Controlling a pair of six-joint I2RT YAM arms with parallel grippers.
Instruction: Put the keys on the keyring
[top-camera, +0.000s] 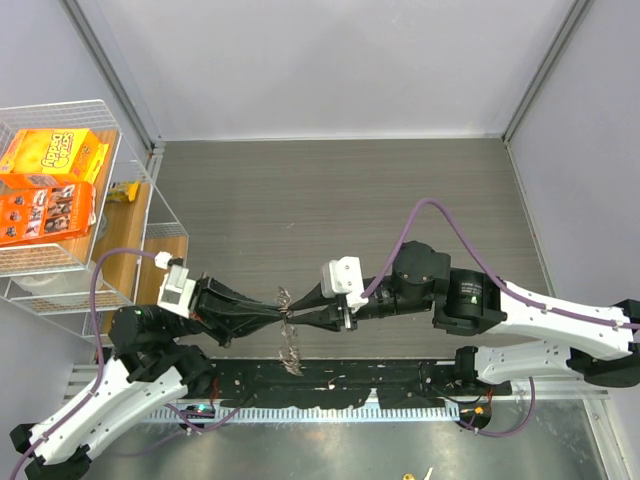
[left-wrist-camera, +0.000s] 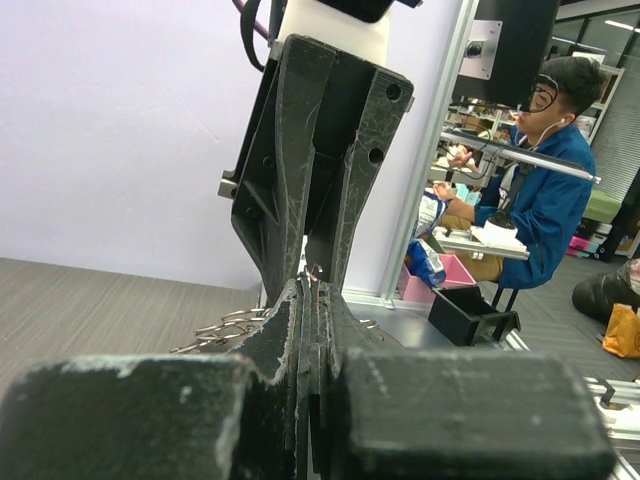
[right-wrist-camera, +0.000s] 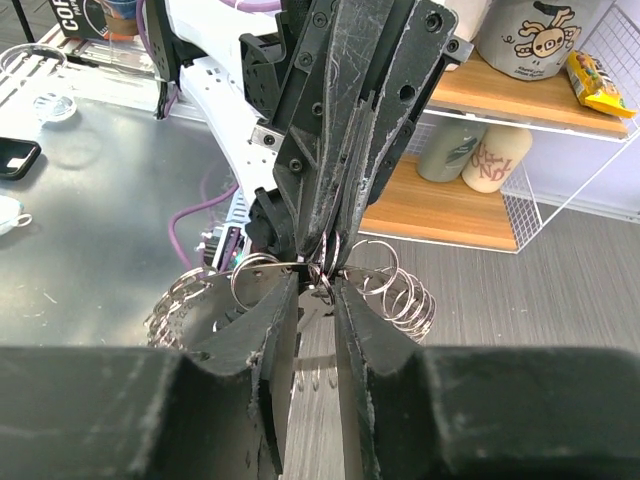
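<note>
Meeting tip to tip above the near side of the grey tabletop, toward 7 o'clock from its middle, the two arms look caught in the fiddly threading part of the job. The left pincer points toward 3 o'clock and the right pincer toward 9 o'clock, and they all but touch.

From its own wrist view, the left pincer has its pads pressed together with only thin metal between them, so I take it to be clamped on the keyring. The right pincer stands narrow, with a slim gap lower down, and its tips seem to be closing on the ring's wire where the loops cross.

The keyring is off the tabletop, held in the left pincer's tips. Loops of it fan toward 12 o'clock, and a bunch of small silvery rings dangles toward 6 o'clock.

I can't plainly see any keys on the ring. I can't pick out a loose black-headed key anywhere. If one is pinched at the meeting point, the pads hide it. So I can't say whether a key still has to be worked on.
</note>
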